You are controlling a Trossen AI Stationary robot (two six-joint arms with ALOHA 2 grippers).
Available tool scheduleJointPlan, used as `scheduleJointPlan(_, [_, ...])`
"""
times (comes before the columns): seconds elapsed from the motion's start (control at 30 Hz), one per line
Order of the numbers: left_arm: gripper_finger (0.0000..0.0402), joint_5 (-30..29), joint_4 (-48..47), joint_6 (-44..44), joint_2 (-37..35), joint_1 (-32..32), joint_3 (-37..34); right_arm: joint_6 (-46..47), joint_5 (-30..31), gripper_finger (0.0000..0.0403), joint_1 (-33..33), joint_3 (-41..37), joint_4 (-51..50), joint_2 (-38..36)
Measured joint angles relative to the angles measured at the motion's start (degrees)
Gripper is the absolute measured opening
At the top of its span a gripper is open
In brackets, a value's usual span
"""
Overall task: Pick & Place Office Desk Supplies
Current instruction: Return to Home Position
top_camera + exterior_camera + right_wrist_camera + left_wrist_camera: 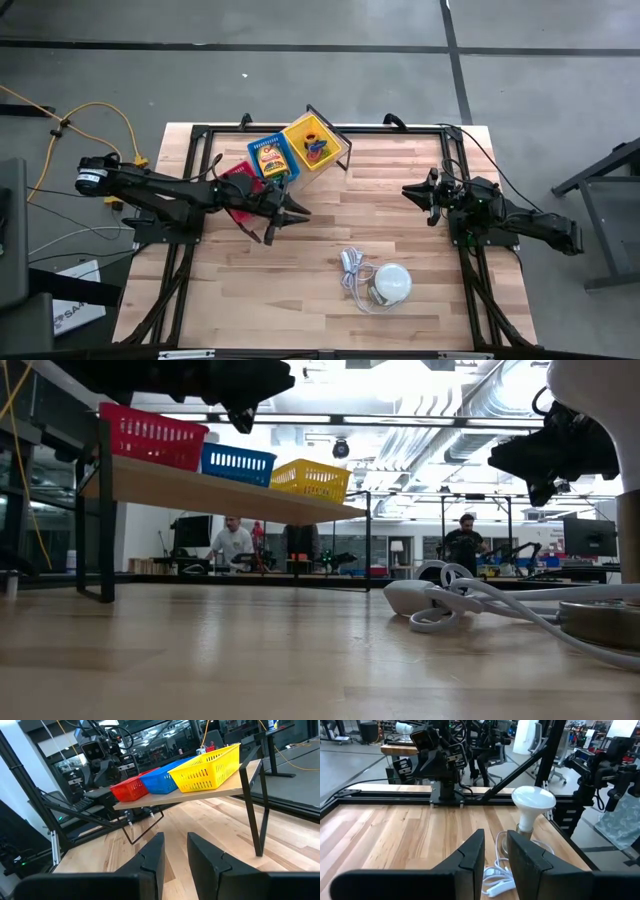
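Note:
Three baskets stand in a row on a raised wooden shelf [210, 488] at the table's far side: red [237, 180], blue [270, 158] and yellow [315, 143]. A yellow-green printed packet [271, 160] lies in the blue one, and small coloured clip-like pieces [318, 150] lie in the yellow one. No rubber bands show. My left gripper [290, 218] [496, 851] hovers open just in front of the baskets, holding nothing. My right gripper [408, 190] [175, 851] waits open near the table's right side, pointing toward the shelf.
A white dome lamp [392, 283] [533, 800] with its coiled white cord [352, 270] [440, 605] sits on the table's near middle, in front of my left gripper. The shelf's black legs [252, 810] stand on the table. People work in the room beyond.

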Motion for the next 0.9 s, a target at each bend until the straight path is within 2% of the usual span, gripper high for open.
scheduleJointPlan(0.17, [0.0079,0.1,0.2,0.3,0.0,0.0,0.0,0.0,0.0,0.007,0.0,0.0,0.0,0.0])
scheduleJointPlan(0.3, [0.0079,2.5,0.0,1.8,-1.1,0.0,0.0,0.0,0.0,0.007,0.0,0.0,0.0,0.0])
scheduleJointPlan(0.53, [0.0079,2.8,-2.0,3.8,-8.8,-1.4,-3.4,0.0,0.0,0.007,0.0,0.0,0.0,0.0])
scheduleJointPlan(0.73, [0.0079,-5.7,-1.9,4.4,-18.0,-7.7,-9.9,0.0,0.0,0.007,0.0,0.0,0.0,0.0])
scheduleJointPlan(0.9, [0.0079,-8.5,-5.4,6.3,-23.9,-14.8,-12.2,0.0,0.0,0.007,0.0,0.0,0.0,0.0])
